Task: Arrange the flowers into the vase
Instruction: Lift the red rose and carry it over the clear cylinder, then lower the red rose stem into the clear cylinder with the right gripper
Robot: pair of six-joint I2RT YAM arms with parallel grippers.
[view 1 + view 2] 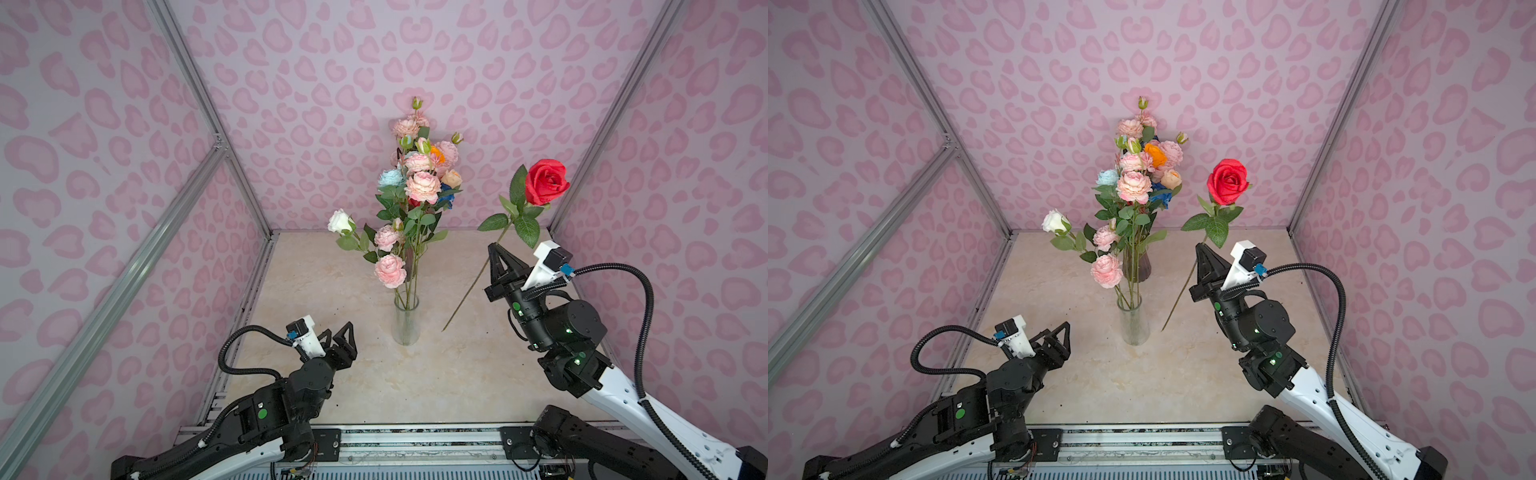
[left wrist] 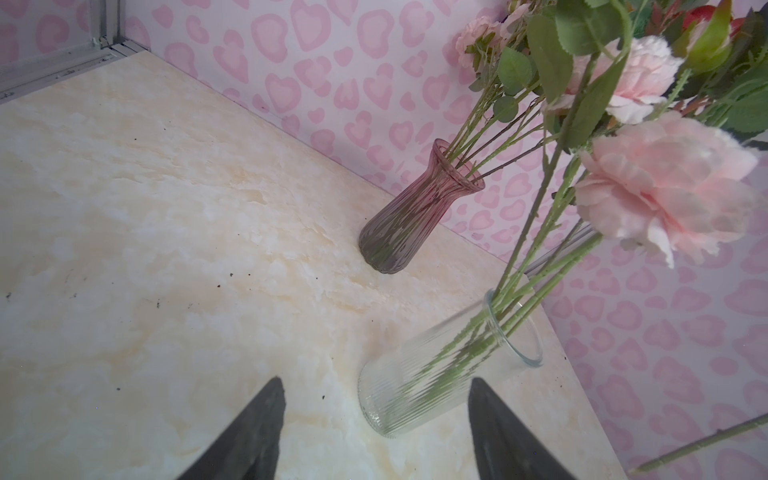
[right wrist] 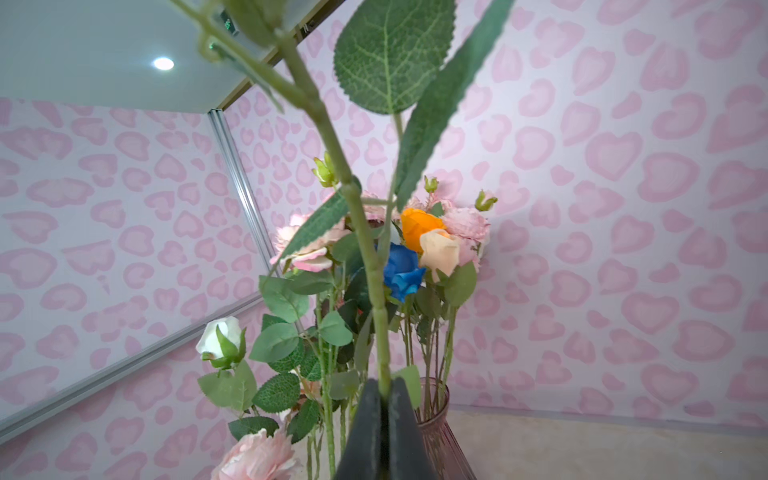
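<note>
**Held item.** The right fingers (image 1: 494, 249) are clenched on the stem (image 1: 469, 286) of the red rose (image 1: 545, 183). In the right wrist view we see the stem pinched between the two pads (image 3: 384, 386), with the fingers closed flat against it. The grip sits about midway along the stem, just below the lowest leaves. The bloom and leaves stand above the fingers and the bare lower stem hangs below them.

**Orientation.** The rose's long axis is tilted. The bloom points up and toward the back right corner of the surface (image 1: 457, 374). The cut end points down and forward, ending just beside the clear vase (image 1: 405, 324) on its right. We cannot tell whether the cut end touches the surface.

**Free arm.** The left fingers (image 1: 340, 334) are released and hold nothing. They are held well above the front left part of the surface, aimed at the clear vase and apart from it.

**Vases.** The clear vase stands upright near the middle of the surface and holds pink flowers (image 1: 390, 271). The purple vase (image 1: 1136, 266) stands behind it, nearer the back edge. It holds pink, orange, peach and blue blooms.
</note>
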